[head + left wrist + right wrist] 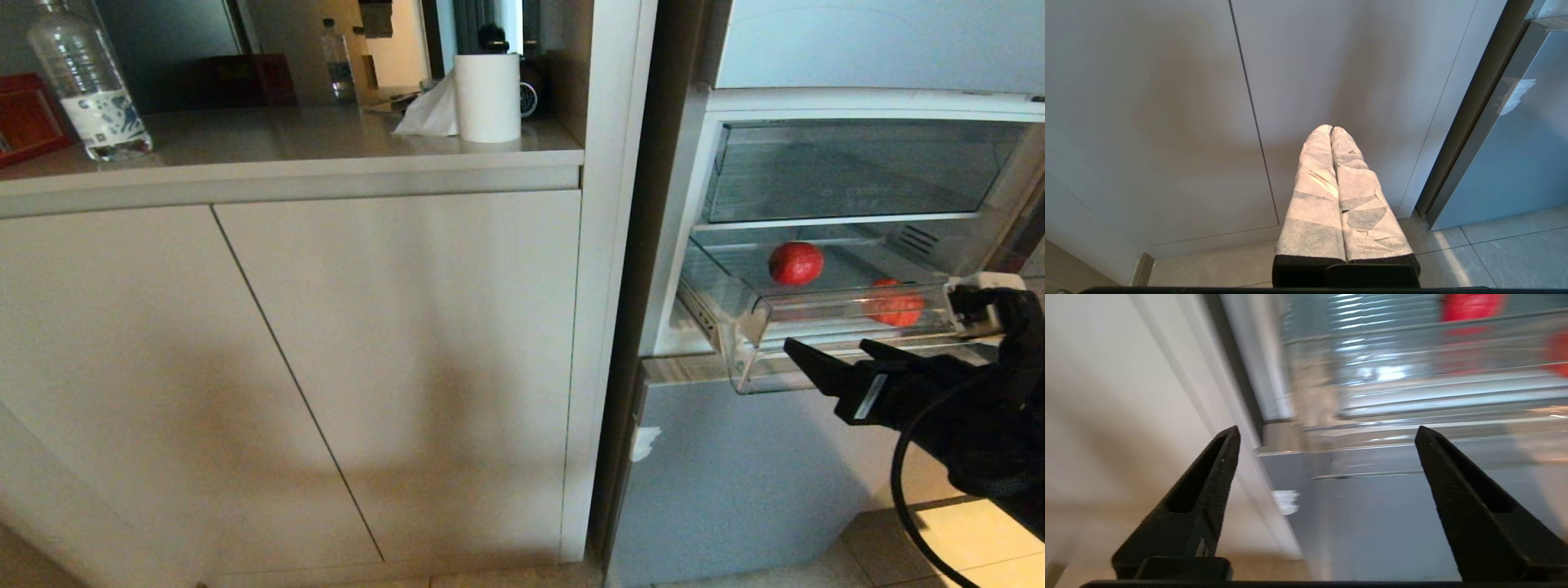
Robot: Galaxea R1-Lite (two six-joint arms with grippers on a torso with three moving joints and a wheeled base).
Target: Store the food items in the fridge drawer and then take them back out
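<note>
The clear fridge drawer (pixel 751 343) stands pulled out of the open fridge. Two round red food items lie in it: one (pixel 796 263) toward the back, the other (pixel 896 304) just behind the front lip on the right. My right gripper (pixel 826 347) hangs open and empty in front of and slightly below the lip, touching nothing. In the right wrist view that gripper (pixel 1327 430) points at the drawer's lip (pixel 1412 412), with the red items (pixel 1470 306) blurred above. My left gripper (pixel 1331 128), wrapped in white, is shut and parked facing the cabinet doors.
A deeper clear bin (pixel 857 171) sits above the drawer. Below it is the silver-blue fridge panel (pixel 735 490) with a white scrap (pixel 645 443). Left of the fridge stand pale cabinet doors (pixel 392 367) under a counter holding a paper roll (pixel 487 98) and a bottle (pixel 86 82).
</note>
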